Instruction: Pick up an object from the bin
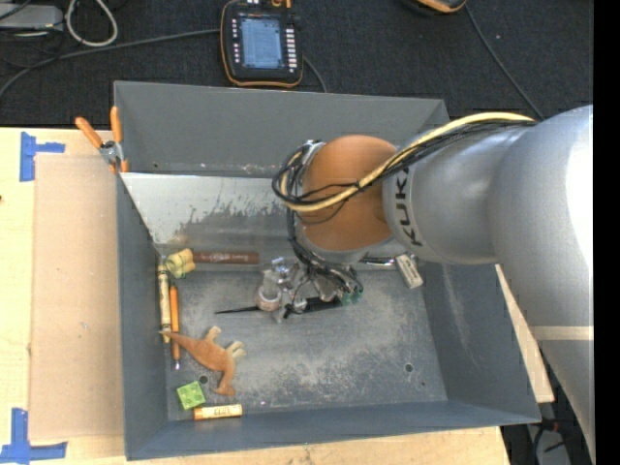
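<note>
Hanging low over the middle of the scuffed grey metal bin (378,361), the metallic gripper (279,296) is seen beneath a smooth orange wrist cover (351,190); whether it is parted or closed cannot be told. A thin black pointed stick (237,308) lies just to its left. Farther left, a slim brown rod (225,257), an orange pencil (174,320) and an orange-brown toy lizard (215,354) are scattered.

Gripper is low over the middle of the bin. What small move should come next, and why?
Probably a slight drop straight down: the gripper hangs just over the right end of a thin black pointed thing on the bin floor, while the orange toy animal and the orange pencil lie off by the left wall.
</note>
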`<state>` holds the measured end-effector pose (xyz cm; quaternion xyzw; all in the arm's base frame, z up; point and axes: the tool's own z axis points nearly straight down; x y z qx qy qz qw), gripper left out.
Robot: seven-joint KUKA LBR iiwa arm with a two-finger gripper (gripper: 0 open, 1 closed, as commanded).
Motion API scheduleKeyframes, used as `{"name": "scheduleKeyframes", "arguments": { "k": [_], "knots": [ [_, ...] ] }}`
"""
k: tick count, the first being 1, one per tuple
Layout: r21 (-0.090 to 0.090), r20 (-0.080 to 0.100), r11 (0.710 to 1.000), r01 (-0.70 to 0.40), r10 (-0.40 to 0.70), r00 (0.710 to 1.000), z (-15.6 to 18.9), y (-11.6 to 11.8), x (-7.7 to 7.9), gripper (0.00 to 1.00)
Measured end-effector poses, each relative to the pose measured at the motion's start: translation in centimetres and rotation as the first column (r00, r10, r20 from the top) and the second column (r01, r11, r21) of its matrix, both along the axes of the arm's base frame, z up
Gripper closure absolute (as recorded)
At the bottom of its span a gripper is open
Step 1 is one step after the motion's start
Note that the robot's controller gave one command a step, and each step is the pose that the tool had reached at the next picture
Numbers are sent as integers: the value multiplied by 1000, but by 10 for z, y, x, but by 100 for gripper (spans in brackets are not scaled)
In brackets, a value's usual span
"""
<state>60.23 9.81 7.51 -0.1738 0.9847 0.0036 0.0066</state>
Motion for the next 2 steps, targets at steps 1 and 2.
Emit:
{"name": "scheduleKeyframes", "arguments": {
  "k": [1, 2],
  "knots": [
    [0, 0, 1000, 1, -1, 1000, 0, 0, 0, 100],
    [-4, -17, 1000, 1, -1, 1000, 21, -1, -5, 100]
  ]
}}
